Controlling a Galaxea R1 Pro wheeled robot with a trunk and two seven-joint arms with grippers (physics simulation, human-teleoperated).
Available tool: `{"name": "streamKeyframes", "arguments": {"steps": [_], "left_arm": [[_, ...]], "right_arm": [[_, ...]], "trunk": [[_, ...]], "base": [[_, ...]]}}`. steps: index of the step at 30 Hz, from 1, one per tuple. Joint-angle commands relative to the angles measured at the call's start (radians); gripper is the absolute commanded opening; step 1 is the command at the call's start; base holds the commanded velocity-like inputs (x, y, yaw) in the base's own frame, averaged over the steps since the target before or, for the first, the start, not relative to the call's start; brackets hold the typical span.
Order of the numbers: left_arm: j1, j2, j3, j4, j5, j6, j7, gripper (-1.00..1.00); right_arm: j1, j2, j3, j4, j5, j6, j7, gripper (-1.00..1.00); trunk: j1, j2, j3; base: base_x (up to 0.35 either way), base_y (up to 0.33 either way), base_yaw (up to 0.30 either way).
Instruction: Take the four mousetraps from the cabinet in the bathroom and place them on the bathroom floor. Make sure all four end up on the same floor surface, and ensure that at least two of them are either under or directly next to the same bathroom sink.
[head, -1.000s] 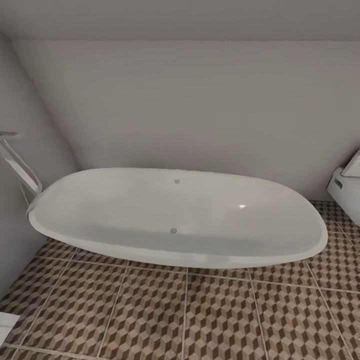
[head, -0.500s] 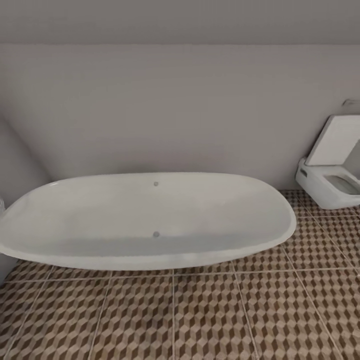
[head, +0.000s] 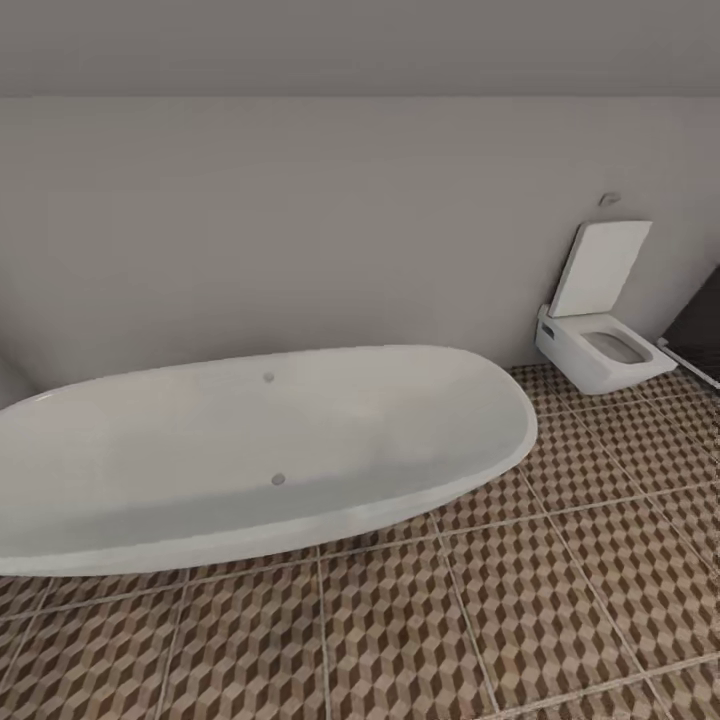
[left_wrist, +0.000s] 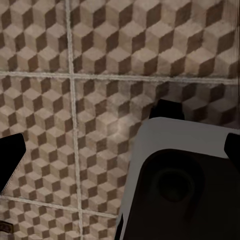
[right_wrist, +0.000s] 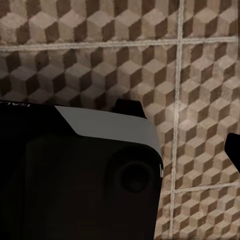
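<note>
Bathtub (head: 250, 450) takes up most of the head view, a big white oval sitting on the bathroom floor (head: 560, 600) against the grey wall (head: 300, 220), and there's nothing in it except two small round fittings, one high on the far inner side and one lower down near the bottom. Off toward the far right corner of the floor there's a white toilet (head: 592, 345) with its lid flipped up against the wall, bowl looks empty too. A dark panel (head: 700, 330) pokes in at the right edge, can't tell what it is. The floor is that brown, beige and white cube-pattern tile with pale grout lines, and both wrist views look straight down at it (left_wrist: 100, 75) (right_wrist: 100, 65), past rounded black and grey parts of the robot's own body. Left gripper (left_wrist: 122, 152) and right gripper: just dark finger bits at the picture edges, so honestly can't tell whether either is open or closed.
</note>
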Motion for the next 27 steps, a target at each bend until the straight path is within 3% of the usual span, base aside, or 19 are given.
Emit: {"name": "streamKeyframes", "arguments": {"steps": [1,27], "left_arm": [[0.000,0.001,-0.009,-0.003,0.007,-0.001,0.006,1.00],[0.000,0.001,-0.009,-0.003,0.007,-0.001,0.006,1.00]], "right_arm": [[-0.001,0.000,0.001,0.002,0.008,-0.001,-0.006,1.00],[0.004,0.004,0.001,0.004,0.011,-0.002,-0.006,1.00]], "trunk": [[0.000,0.000,0.000],[0.000,0.000,0.026]], "base": [[0.000,0.000,-0.294],[0.000,0.000,-0.265]]}}
